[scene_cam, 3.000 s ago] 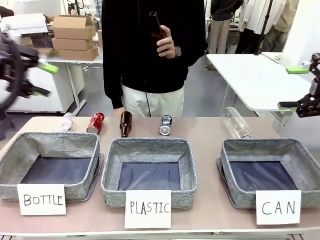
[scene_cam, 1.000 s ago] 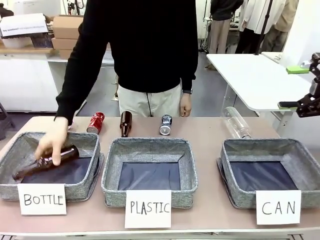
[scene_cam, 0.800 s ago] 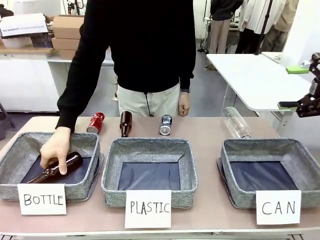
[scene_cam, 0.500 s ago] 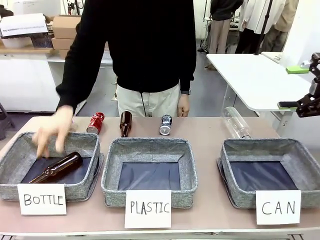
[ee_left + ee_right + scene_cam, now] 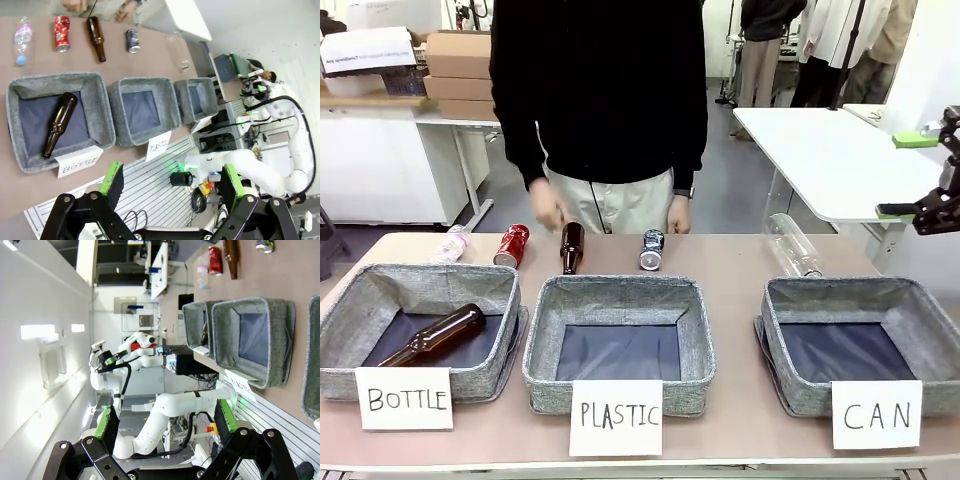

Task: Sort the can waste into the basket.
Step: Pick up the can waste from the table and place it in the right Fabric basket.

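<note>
A red, slightly crushed can (image 5: 511,245) and a dark blue and silver can (image 5: 651,249) lie at the far side of the table, in front of the person. The grey basket (image 5: 840,290) with the "CAN" sign (image 5: 876,413) stands at the front right with nothing inside. My right gripper (image 5: 910,175) hovers open above and to the right of that basket. In the left wrist view my left gripper (image 5: 172,182) is open, high over the table, looking down on the red can (image 5: 62,33), the blue can (image 5: 132,40) and the CAN basket (image 5: 197,81). The right wrist view has my right gripper (image 5: 166,420) open.
A brown bottle (image 5: 433,335) lies in the BOTTLE basket (image 5: 430,285); the PLASTIC basket (image 5: 620,292) stands in the middle. Another brown bottle (image 5: 571,247) and two clear plastic bottles (image 5: 452,243) (image 5: 792,245) lie along the far edge. The person's hand (image 5: 548,210) hangs near the brown bottle.
The person laid the brown bottle in the BOTTLE basket, let go and drew the hand back to the far edge. My right gripper has not moved.
</note>
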